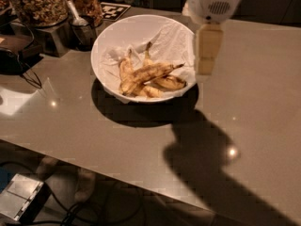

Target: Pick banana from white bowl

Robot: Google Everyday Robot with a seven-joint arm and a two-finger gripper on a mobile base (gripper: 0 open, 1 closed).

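We are seeing the gripper [205,66] hanging over the white bowl's [99,55] rim at 3 o'clock, carrying nothing; open or closed, we cannot tell. The banana [148,73] is lying mid-bowl, ungrasped. Reaching, gripping and lifting are all remaining.

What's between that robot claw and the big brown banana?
In the camera view, only crumpled paper and the rim of the white bowl separate the gripper, hanging by that rim, from the banana.

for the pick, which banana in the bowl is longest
The brown-streaked banana lying across the shorter ones, stem pointing at the gripper over the white bowl's right rim.
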